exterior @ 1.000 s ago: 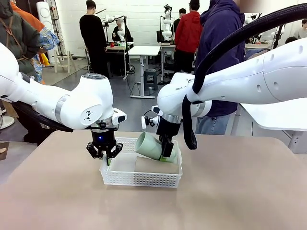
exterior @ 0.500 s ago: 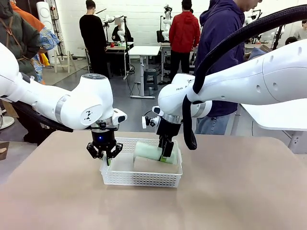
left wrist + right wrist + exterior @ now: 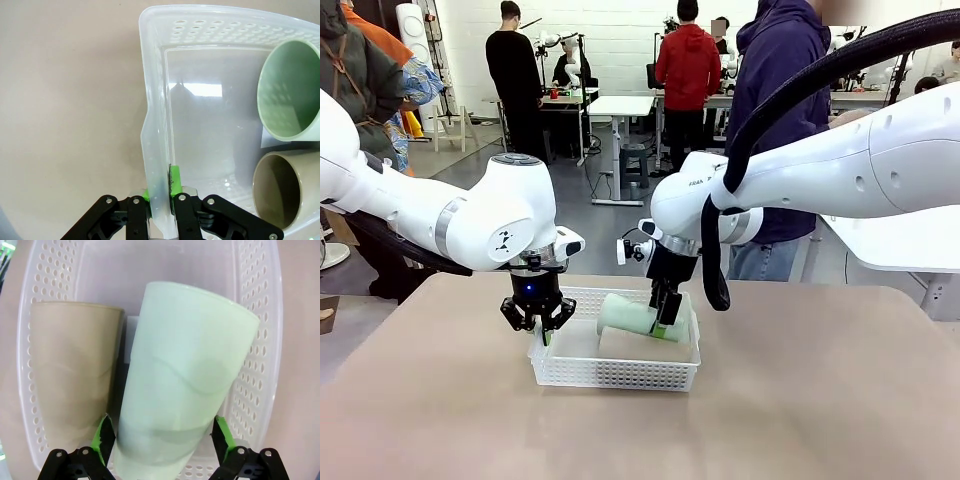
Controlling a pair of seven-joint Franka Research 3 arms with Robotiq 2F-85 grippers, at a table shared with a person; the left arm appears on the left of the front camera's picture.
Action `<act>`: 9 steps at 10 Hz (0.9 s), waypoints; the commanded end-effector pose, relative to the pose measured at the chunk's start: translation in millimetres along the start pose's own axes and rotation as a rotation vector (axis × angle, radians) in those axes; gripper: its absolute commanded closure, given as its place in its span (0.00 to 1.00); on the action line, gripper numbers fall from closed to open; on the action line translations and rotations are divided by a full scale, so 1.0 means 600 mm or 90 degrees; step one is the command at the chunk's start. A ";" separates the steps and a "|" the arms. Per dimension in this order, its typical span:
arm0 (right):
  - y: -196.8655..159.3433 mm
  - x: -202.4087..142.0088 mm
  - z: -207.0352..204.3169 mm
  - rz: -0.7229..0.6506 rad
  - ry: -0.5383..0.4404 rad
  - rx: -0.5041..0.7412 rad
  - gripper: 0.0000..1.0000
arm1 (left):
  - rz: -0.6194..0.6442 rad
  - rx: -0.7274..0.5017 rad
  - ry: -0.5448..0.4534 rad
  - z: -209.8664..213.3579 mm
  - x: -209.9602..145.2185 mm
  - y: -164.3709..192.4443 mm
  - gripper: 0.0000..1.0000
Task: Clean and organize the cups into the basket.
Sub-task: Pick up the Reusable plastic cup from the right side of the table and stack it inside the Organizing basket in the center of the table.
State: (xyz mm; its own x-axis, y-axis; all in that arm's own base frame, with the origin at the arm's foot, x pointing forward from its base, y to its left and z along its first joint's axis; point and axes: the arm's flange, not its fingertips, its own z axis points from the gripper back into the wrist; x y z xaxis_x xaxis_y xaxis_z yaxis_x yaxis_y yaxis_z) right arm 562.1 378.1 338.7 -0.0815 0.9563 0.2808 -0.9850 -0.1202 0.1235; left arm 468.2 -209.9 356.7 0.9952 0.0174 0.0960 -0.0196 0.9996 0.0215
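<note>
One pale mint matte tumbler [image 3: 635, 315] lies left-right in the white lattice plastic basket [image 3: 610, 376], between the open right gripper's [image 3: 162, 440] jaws; left gripper [image 3: 160, 189] clamps the basket wall.

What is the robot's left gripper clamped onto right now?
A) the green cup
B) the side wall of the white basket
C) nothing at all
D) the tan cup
B: the left gripper is shut on the side wall of the basket, with one finger on each side of it; the green cup and the tan cup lie inside the basket, apart from it.
</note>
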 end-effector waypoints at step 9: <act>0.239 -0.258 0.258 0.035 -0.337 -0.152 0.00 | -0.005 0.001 -0.002 0.002 0.001 0.000 1.00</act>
State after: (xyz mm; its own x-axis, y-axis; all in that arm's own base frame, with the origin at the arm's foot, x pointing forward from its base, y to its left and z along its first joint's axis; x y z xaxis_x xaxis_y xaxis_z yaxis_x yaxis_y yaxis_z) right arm 481.6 210.0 470.7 -0.1027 0.7307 0.6750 -0.9927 -0.0316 -0.1168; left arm 468.4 -209.4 356.7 0.9952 0.0185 0.0959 -0.0207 0.9996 0.0214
